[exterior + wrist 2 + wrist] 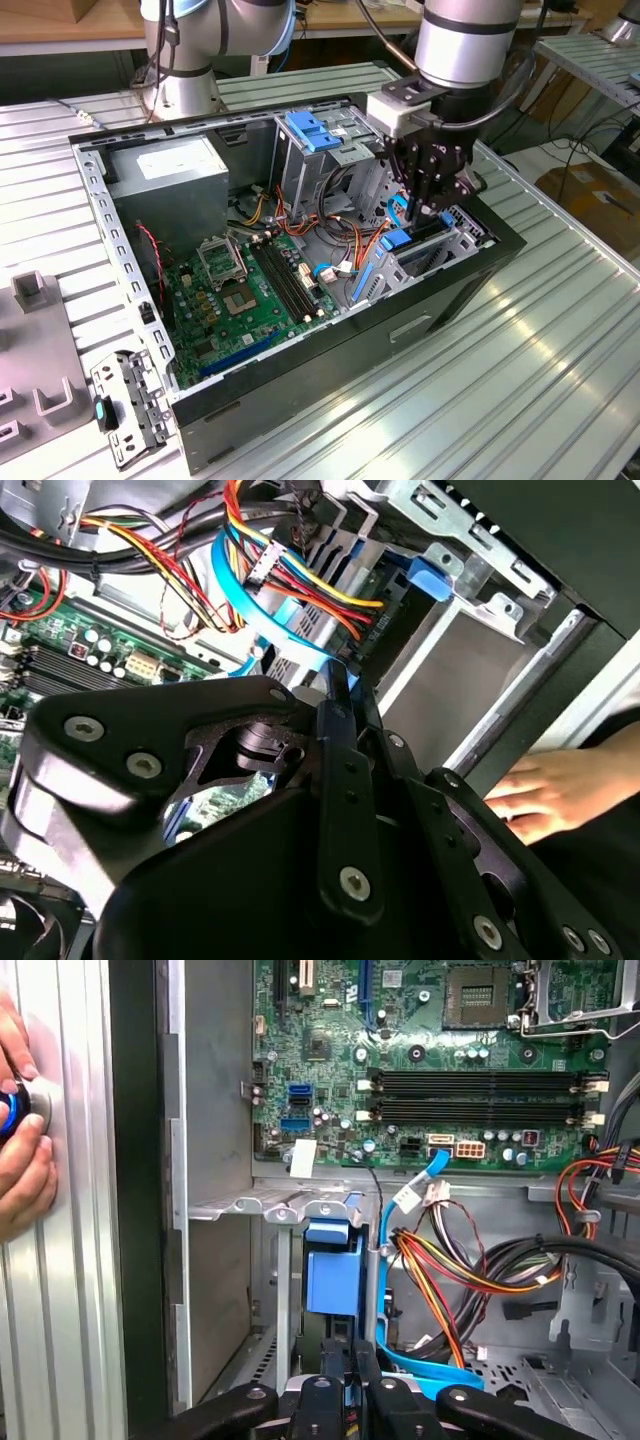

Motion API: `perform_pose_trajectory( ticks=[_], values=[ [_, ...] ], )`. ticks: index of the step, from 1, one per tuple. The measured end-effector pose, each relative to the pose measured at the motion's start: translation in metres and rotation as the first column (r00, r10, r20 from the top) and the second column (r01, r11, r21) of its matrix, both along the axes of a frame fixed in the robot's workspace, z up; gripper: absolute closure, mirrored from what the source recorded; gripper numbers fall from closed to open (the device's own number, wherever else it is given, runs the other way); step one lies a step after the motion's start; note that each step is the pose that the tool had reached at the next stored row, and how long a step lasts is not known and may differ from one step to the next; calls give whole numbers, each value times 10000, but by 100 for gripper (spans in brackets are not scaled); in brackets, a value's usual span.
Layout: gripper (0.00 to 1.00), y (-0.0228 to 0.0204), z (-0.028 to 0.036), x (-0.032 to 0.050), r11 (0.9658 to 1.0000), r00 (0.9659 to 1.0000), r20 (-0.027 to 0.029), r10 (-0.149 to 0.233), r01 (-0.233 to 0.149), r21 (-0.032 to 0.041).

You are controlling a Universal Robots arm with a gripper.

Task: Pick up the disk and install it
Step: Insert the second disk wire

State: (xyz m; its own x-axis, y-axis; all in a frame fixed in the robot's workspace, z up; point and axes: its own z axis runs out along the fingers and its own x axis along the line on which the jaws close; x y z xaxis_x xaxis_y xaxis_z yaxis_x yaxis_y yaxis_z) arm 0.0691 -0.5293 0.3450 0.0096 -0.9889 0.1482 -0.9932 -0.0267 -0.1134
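Ribbed metal bench (560,330), open PC case (330,345) on it. Gripper (425,200) down inside drive cage, fingers pinched together. Disk (333,1282) w/ blue rail seated in bay directly ahead of fingertips, long axis running into bay.

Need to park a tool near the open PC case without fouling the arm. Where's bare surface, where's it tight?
Free: the ribbed metal table on the exterior view's right of the case, and the strip in front of it. Crowded: the drive cage under the gripper, tangled with cables; a person's hand rests beside the case.
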Motion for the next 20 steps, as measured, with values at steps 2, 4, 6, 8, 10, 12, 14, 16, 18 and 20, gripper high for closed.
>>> perform_pose_trajectory(
  ticks=[2, 4, 6, 8, 10, 12, 14, 16, 18, 20],
  values=[
    [84, -16, 0, -1, 9999, 10000, 14, -1, 1, 154],
    [84, -16, 0, -2, 9999, 10000, 22, 1, -1, 157],
    [84, -16, 0, -3, 9999, 10000, 31, 0, -1, 162],
    [84, -16, 0, -3, 9999, 10000, 35, 1, -1, 163],
    [84, -16, 0, -4, 9999, 10000, 40, 0, -1, 165],
    [84, -17, 0, -6, 9999, 10000, 97, -1, -1, 170],
    [84, -33, -1, -7, 9997, 9999, 131, -1, -3, 258],
    [84, -61, -1, -7, 9990, 9999, 146, -4, -3, 448],
    [84, -76, -1, -7, 9988, 9999, 146, -4, -3, 498],
    [84, -100, -2, -7, 9978, 9999, 146, -7, -3, 656]
  ],
)
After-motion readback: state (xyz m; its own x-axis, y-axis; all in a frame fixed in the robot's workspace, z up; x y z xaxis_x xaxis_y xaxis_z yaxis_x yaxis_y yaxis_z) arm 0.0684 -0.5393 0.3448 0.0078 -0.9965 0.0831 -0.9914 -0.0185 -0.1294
